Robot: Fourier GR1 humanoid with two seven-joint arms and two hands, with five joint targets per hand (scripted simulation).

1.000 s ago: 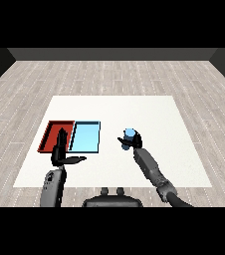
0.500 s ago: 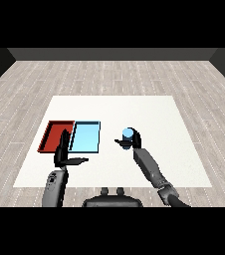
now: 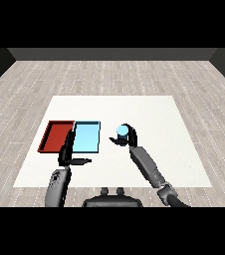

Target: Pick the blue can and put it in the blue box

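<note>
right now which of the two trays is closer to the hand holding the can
The light blue tray: it lies right of the red tray, on the side toward the right hand curled round the blue can.

A red tray (image 3: 56, 135) lies toward the left of the white table (image 3: 149, 112). Wooden floor (image 3: 109, 77) stretches beyond the table's far edge.
</note>
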